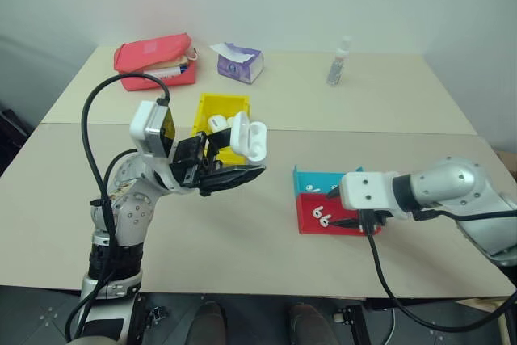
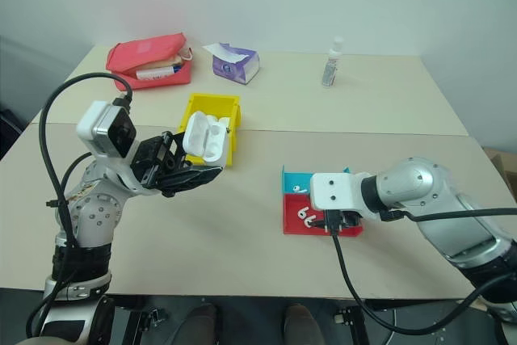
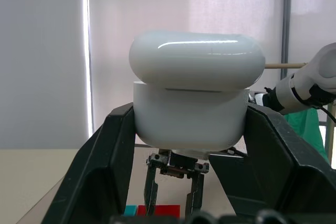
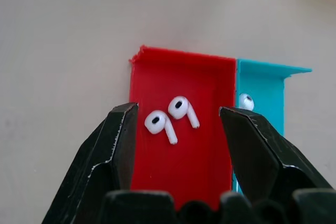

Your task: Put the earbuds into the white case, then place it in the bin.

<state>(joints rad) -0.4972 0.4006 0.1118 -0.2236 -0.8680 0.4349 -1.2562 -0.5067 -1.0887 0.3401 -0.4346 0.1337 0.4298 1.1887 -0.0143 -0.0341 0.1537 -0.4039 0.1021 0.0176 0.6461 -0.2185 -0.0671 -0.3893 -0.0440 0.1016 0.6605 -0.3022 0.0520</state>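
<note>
My left gripper [image 3: 191, 129] is clamped on the white case [image 1: 249, 140], lid flipped up, held above the table in front of the yellow bin [image 1: 216, 111]. My right gripper [image 4: 178, 129] hangs with jaws apart over the red tray [image 4: 157, 77], straddling two earbuds [image 4: 170, 116]; a blue tray [image 4: 268, 87] adjoins.

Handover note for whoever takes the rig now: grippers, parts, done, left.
Left gripper: shut on the white case, lid open, held above the table near the bin.
Right gripper: open, over the red tray, two earbuds between its fingers, untouched. Another earbud lies in the blue tray.
Done: case picked up and opened.
Left: load the earbuds, close the lid, put the case in the bin.
</note>
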